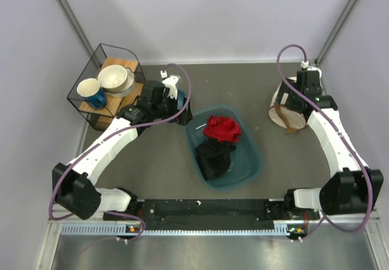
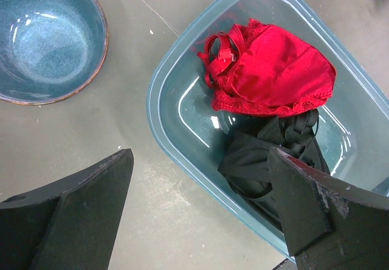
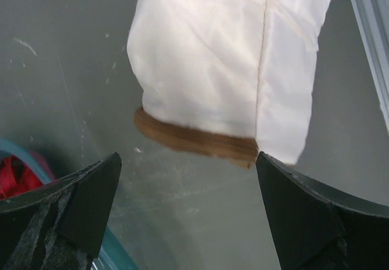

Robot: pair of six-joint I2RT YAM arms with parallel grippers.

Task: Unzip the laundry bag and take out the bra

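Sitting in the far left corner of the table is a wire basket (image 1: 115, 63) with a blue mug (image 1: 89, 92) and a cream bowl (image 1: 114, 78) inside, tucked out of the way. Next comes the left gripper (image 2: 200, 154). It hangs above the table with its fingers spread wide and nothing in them, between a blue bowl (image 2: 45, 36) and the teal tub (image 2: 161, 109). It looks like it is just waiting there until help is needed. The tub is in the middle of the table and holds a red lacy bra (image 2: 273, 69) on top of a black cloth (image 2: 255, 160). Over by the right edge, toward the far side, is the laundry bag (image 3: 225, 57). Its brown zipper band (image 3: 194, 139) looks zipped shut. The right gripper (image 3: 188, 160) hovers close over the bag with its fingers spread too, not touching it, likely so it can reach down for the zipper. The zipper's pull tab cannot be seen. The bra can be seen in the tub, so it is not inside the bag.
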